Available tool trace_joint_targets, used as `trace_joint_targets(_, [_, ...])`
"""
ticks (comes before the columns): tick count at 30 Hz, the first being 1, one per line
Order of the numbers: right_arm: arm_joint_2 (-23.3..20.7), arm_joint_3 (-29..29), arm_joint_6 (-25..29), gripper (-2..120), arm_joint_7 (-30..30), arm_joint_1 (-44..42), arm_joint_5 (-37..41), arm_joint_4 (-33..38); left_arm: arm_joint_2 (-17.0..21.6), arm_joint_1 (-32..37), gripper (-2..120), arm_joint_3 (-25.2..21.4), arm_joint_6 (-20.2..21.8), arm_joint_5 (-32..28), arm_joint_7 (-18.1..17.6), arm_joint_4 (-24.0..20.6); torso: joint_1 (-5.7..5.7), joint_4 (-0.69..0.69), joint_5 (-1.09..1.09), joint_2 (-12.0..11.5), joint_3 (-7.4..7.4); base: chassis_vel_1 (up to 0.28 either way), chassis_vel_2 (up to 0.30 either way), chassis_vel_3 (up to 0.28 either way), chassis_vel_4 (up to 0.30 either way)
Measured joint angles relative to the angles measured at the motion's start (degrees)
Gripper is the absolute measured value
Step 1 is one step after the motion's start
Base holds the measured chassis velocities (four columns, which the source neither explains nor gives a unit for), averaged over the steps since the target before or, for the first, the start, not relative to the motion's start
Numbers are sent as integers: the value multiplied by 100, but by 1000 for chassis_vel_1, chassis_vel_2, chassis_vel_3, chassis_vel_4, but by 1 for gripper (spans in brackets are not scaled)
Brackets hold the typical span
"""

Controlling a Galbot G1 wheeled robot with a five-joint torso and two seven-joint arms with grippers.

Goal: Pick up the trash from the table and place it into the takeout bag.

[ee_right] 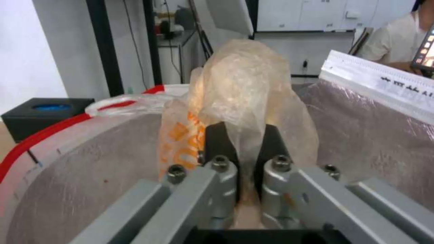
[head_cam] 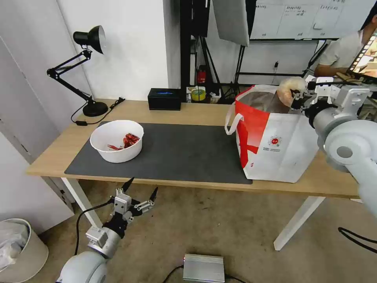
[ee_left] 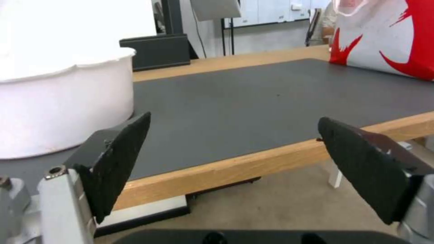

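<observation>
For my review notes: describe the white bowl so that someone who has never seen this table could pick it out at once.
On the light wooden table lies a large dark grey mat. The white bowl stands on the mat's left end, across from the takeout bag on the right. It is round and open-topped with red shells inside, unlike the black box and the black desk lamp behind it.

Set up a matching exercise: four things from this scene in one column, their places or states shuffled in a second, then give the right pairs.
1. clear bag
2. white bowl
3. left gripper
4. takeout bag

A. open, in front of the table's front edge
B. on the grey mat, holding red shells
C. pinched in the right gripper over the foil-lined opening
D. standing at the table's right end

Pairs: 1-C, 2-B, 3-A, 4-D
</observation>
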Motion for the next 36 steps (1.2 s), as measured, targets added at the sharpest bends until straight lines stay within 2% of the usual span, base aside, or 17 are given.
trace_joint_targets(2, [-40, 69, -13, 19, 60, -51, 119, 38, -14, 7, 100, -14, -3, 3, 0, -29, 0, 0, 0, 0, 0, 0, 0, 0, 0])
trace_joint_targets(6, [-65, 127, -45, 29, 82, -104, 224, 99, -21, 17, 100, -15, -3, 3, 2, -49, 0, 0, 0, 0, 0, 0, 0, 0, 0])
trace_joint_targets(7, [-73, 141, -70, 38, 88, -134, 248, 125, -22, 26, 100, -16, -3, 3, 4, -62, 0, 0, 0, 0, 0, 0, 0, 0, 0])
trace_joint_targets(8, [-73, 141, -70, 38, 88, -134, 248, 125, -22, 26, 100, -16, -3, 3, 4, -62, 0, 0, 0, 0, 0, 0, 0, 0, 0])
trace_joint_targets(11, [-75, 140, -98, 51, 87, -137, 255, 104, -5, 28, 100, -21, -3, 1, 5, -61, 0, 0, 0, 0, 0, 0, 0, 0, 0])
trace_joint_targets(12, [-75, 140, -98, 51, 87, -137, 255, 104, -5, 28, 100, -21, -3, 1, 5, -61, 0, 0, 0, 0, 0, 0, 0, 0, 0])
trace_joint_targets(15, [-62, 110, -126, 67, 76, -142, 256, 84, 27, -5, 100, -11, -3, -11, 9, -14, 0, 0, 0, 0, 0, 0, 0, 0, 0])
trace_joint_targets(16, [-62, 110, -126, 67, 76, -142, 256, 84, 27, -5, 100, -11, -3, -11, 9, -14, 0, 0, 0, 0, 0, 0, 0, 0, 0])
trace_joint_targets(19, [-32, 90, -128, 81, 49, -158, 233, 48, 19, -64, 100, 48, -3, -18, 13, 37, 1, 0, 0, 0, 0, 0, 0, 0, 0])
trace_joint_targets(20, [-32, 90, -128, 81, 49, -158, 233, 48, 19, -64, 100, 48, -3, -18, 13, 37, 1, 0, 0, 0, 0, 0, 0, 0, 0])
trace_joint_targets(24, [-32, 89, 83, 98, -253, -156, 51, 42, 12, -107, 100, 83, -3, -25, 17, 76, 1, 0, 0, 0, 0, 0, 0, 0, 0])
trace_joint_targets(26, [-32, 89, 223, 99, -385, -156, 16, 56, 15, -113, 100, 83, -3, -30, 18, 77, 1, 0, 0, 0, 0, 0, 0, 0, 0])
trace_joint_targets(28, [-3, 81, 715, 100, -833, -193, -22, 142, 22, -124, 100, 79, -3, -43, 18, 82, 1, -1, 0, 0, 0, 0, 0, 0, 0])
trace_joint_targets(29, [-3, 81, 715, 100, -833, -193, -22, 142, 22, -124, 100, 79, -3, -43, 18, 82, 1, -1, 0, 0, 0, 0, 0, 0, 0])
trace_joint_targets(30, [21, 52, 957, 100, -1079, -226, -49, 182, 23, -126, 100, 76, -4, -46, 18, 87, 1, 0, -1, 0, 0, 0, 0, 0, 0])
trace_joint_targets(32, [78, -62, 1343, 100, -1570, -356, -196, 259, 24, -128, 100, 69, -9, -51, 19, 93, 1, 0, -2, 0, 0, 0, 0, 0, 0])
trace_joint_targets(36, [202, -334, 1734, 100, -1974, -611, -506, 366, -4, -128, 100, 57, -14, -54, 19, 93, 1, 0, 0, 0, 0, 0, 0, 0, 0])
